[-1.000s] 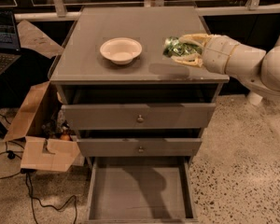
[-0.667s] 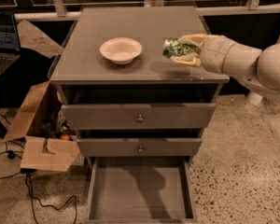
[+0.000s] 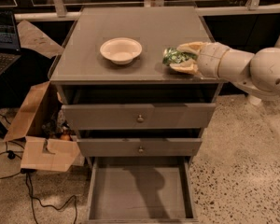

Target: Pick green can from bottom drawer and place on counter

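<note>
Placement is judged to be the step in hand. The green can (image 3: 176,56) is clasped between the two cream fingers of the gripper (image 3: 182,58), which is closed around it. The can is held on its side, to the right of the cream bowl (image 3: 121,50), near it but well clear of its rim. The arm (image 3: 242,64) is stretched in from further right of the bowl.

Both can and bowl are seen over the counter (image 3: 149,27), and a dark shadow is cast just below the can. Whether the can is resting on the grey top or is held slightly above it cannot be told.

Far below the bowl, the bottom drawer (image 3: 140,195) is pulled out, and only its flat grey floor is shown. The picking part of the task is therefore taken as done. The two shallower knobbed drawers (image 3: 139,115) between the bowl and the open drawer are shut.

For the next move, the can would need to be brought fully down onto the surface to the right of the bowl. The fingers would then have to be parted gently. Since the can lies sideways, rolling is to be expected on release, so it should be let go only once it is settled. The withdrawal should be made away from the bowl, so that neither thing is knocked.
</note>
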Available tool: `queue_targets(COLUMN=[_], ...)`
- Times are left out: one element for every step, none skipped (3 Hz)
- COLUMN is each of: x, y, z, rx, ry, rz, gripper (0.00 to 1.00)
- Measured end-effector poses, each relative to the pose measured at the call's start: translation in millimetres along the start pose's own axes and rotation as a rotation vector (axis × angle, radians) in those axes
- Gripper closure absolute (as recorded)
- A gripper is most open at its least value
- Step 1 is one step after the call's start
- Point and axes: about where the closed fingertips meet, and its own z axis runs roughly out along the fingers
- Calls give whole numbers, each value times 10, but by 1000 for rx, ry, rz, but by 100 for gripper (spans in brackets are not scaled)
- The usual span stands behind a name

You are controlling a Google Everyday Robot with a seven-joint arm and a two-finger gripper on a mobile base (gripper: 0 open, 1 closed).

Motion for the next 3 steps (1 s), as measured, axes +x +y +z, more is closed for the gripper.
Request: queue_targets(x=[16,16,16], y=[3,3,3], z=[-3,-3,-3], rx=[-1,-1,-1], ry=[3,3,3], rz=[5,5,5], gripper=[82,58,35])
